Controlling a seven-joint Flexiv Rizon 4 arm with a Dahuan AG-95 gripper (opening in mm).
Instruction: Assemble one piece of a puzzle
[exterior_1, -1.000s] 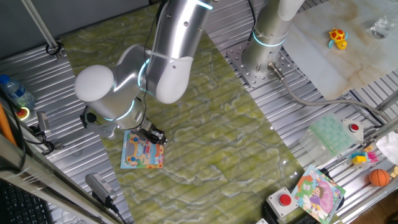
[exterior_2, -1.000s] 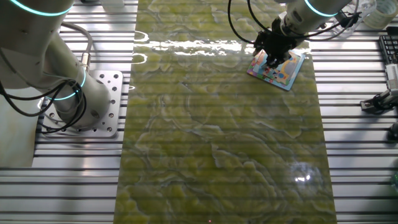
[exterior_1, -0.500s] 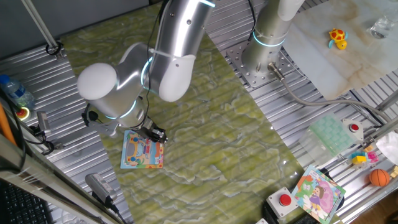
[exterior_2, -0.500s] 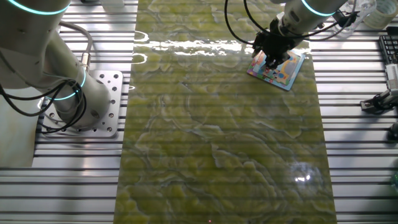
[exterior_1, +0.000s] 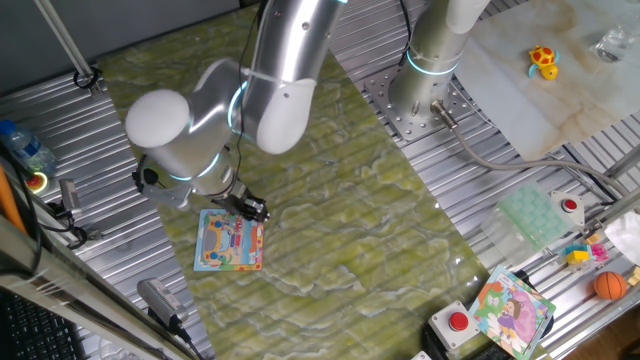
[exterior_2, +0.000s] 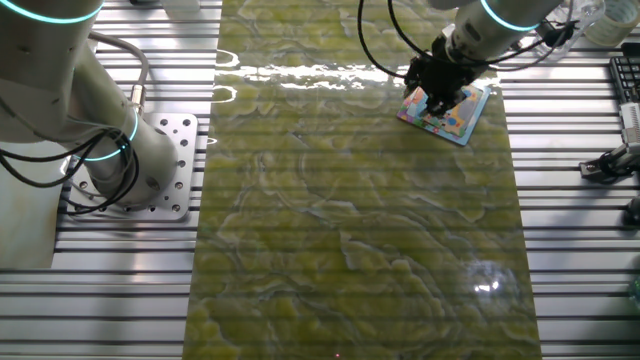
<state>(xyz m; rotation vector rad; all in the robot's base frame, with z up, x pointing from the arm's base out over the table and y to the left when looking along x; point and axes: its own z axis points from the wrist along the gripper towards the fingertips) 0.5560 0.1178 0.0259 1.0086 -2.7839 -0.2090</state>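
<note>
The main risk here is a misplaced piece. The piece itself is too small to make out in either view, so whether it sits between the fingers, lies in its slot, or has slipped aside cannot be told. If the gripper (exterior_1: 254, 211) comes down slightly off the gap, the tabs would likely ride on the neighbouring pieces instead of dropping in, and a push from above could skid the light board across the smooth green mat (exterior_1: 330, 210). A lift with the piece half-seated might also drag it back out.

Working from left to right in one fixed view, the puzzle (exterior_1: 229, 241) lies flat near the left edge of the mat on the table, with its light-blue border showing around the cartoon picture. The gripper hangs just over the board's upper right corner, very close to its surface; whether it touches cannot be told. From the other fixed view, the gripper (exterior_2: 437, 92) covers the left part of the puzzle (exterior_2: 462, 112). Whether its fingers are apart or together cannot be told.
</note>
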